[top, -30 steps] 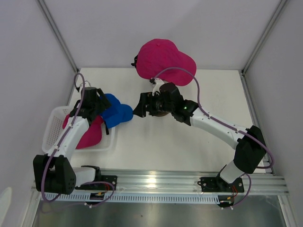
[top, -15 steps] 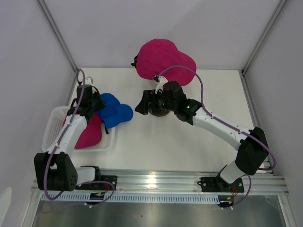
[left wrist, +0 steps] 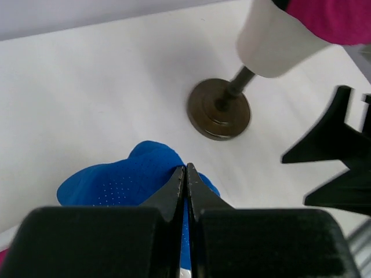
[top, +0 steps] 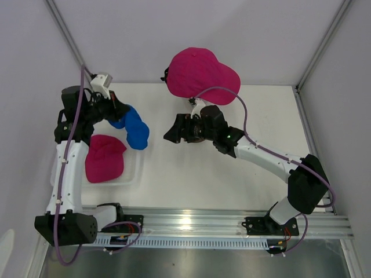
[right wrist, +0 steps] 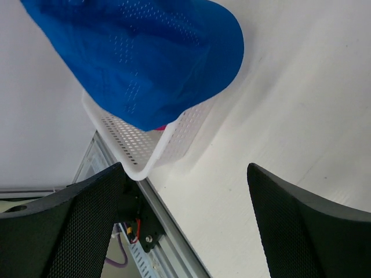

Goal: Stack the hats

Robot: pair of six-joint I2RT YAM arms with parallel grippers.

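A bright blue hat [top: 136,130] hangs above the right end of the white basket [top: 132,174], pinched by its fabric in my left gripper [top: 117,110], which is shut on it. In the left wrist view the closed tips [left wrist: 185,169] bite into the blue hat [left wrist: 116,182]. A magenta hat [top: 104,158] lies in the basket. Another magenta hat [top: 200,72] sits on the mannequin head at the back. My right gripper [top: 170,132] is open, empty and pointing left toward the blue hat [right wrist: 151,52]. Its fingers [right wrist: 87,220] stand wide apart around the right gripper's [right wrist: 185,174] bare gap.
The cream mannequin head [left wrist: 272,40] stands on a dark round stand [left wrist: 219,109] mid-table, just behind my right wrist. The basket [right wrist: 145,150] sits at the table's left near corner by the metal rail [top: 191,223]. White walls enclose the table.
My left gripper shut on the blue hat and raised it up and back out of the basket, uncovering the magenta hat there. The right gripper stayed open and barely moved.
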